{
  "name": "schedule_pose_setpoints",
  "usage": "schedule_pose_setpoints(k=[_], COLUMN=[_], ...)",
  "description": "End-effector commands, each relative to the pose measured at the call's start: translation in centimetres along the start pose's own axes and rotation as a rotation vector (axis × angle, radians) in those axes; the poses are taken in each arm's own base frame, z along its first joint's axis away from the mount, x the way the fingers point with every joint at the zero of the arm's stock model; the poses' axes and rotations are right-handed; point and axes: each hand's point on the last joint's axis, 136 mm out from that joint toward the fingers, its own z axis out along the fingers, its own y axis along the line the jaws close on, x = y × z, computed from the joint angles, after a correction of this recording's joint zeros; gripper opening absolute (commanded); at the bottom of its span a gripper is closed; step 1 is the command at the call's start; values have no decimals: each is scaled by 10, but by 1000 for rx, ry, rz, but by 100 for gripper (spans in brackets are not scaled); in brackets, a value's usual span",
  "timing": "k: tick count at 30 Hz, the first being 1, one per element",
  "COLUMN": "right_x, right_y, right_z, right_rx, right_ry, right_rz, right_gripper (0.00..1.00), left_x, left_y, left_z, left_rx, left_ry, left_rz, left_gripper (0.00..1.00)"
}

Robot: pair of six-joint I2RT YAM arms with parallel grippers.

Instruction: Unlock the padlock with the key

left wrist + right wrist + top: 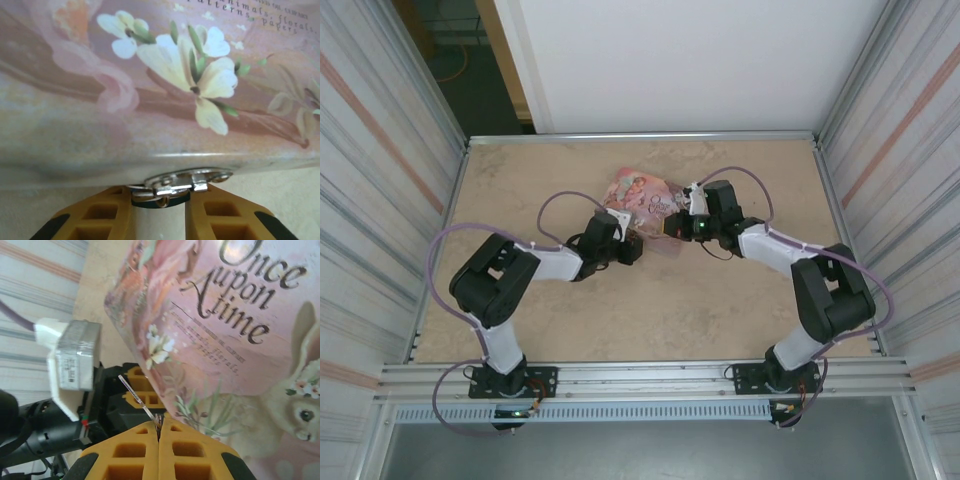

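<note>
Padlock: tiny teal body (160, 199) hanging from the metal hasp (186, 181) on the side edge of the pink tin (150, 100), low over the table. Only a dark sliver of it shows, between the left fingers.
Padlock handling: judged light, rigid and smooth-sided. It can likely swing on its shackle, so it should be held by the flat flanks of the body, with the keyway end left clear.
Key: slim pale metal sliver (141, 401) slanting up and left out of the right fingertips. Its tip is in free air, apart from the lock.
Key handling: judged very light, stiff but thin, and liable to twist or slip in the pads. It is held at its butt end, blade clear.
Left gripper (159, 207): fingers a little apart, one on each side of the padlock body, seemingly pressed on it.
Right gripper (159, 429): fingers together, pinching the key.
Tin: lid up, between the two grippers; may slide if pushed.
Surface: beige mottled table (620, 310), flat, matte.
Room: ribbed side walls (380, 180), white back panel (670, 60); close quarters.
</note>
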Motion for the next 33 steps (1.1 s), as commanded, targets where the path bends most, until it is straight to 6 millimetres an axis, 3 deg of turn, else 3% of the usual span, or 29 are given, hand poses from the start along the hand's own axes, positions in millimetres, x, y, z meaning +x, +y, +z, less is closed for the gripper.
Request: schedule_pose_setpoints(k=[1, 5, 12, 21, 33], right_x=[5, 18, 58, 96, 109], right_y=[14, 15, 10, 6, -7], right_z=[-16, -30, -43, -31, -15], right_rx=[-16, 19, 120, 174, 244], right_ry=[-24, -38, -12, 10, -22], right_rz=[-83, -146, -281, -385, -452], right_gripper=[0, 0, 0, 0, 0], left_x=[-17, -11, -9, -14, -13], left_y=[-29, -39, -56, -73, -75], left_z=[-17, -28, -45, -62, -70], left_rx=[91, 137, 185, 245, 259], left_ry=[7, 47, 100, 126, 121], left_rz=[-58, -147, -230, -323, -389], left_gripper=[15, 14, 13, 14, 14])
